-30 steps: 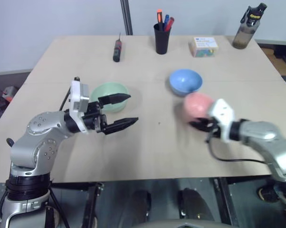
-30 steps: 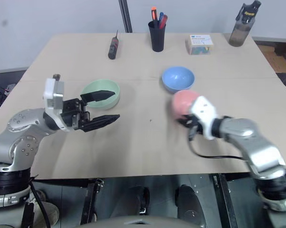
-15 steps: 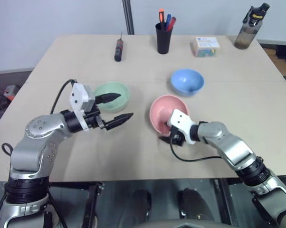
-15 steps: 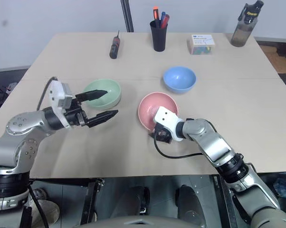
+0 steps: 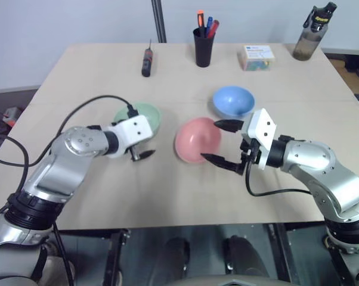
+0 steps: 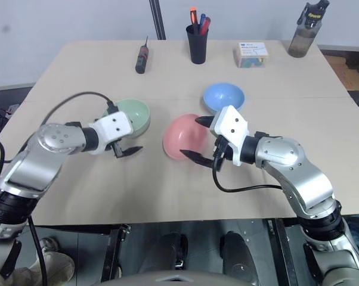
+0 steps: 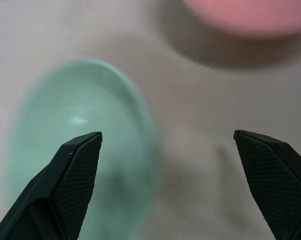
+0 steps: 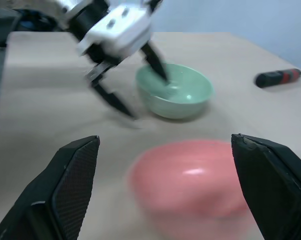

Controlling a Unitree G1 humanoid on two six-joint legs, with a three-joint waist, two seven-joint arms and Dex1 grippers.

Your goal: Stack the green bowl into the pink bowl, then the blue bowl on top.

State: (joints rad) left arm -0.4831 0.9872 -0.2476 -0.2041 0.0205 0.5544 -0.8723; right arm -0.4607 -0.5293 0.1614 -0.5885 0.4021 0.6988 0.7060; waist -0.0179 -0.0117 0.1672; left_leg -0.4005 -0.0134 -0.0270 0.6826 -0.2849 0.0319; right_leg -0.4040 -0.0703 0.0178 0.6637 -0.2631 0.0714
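Pink bowl [image 5: 197,139], plain salmon, sits tilted mid-counter [image 5: 167,196]; my right claw [image 5: 221,143] is spread wide just beside it, holding nothing. Green bowl [image 5: 141,117] left of pink, my left claw [image 6: 127,136] released, still above its rim. Blue bowl [image 5: 233,101] behind pink. No readable writing.

Obscured items
Pink bowl [image 8: 190,187]: blurred between the right gripper's [image 5: 222,143] fingers. Green bowl [image 5: 148,113]: near rim hidden behind left gripper [image 5: 139,143].

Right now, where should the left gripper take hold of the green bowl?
Pinch the green bowl at its near rim, from above. It sits upright with the thin rim exposed, and the open left gripper is coming down over that edge, one finger above the inside.
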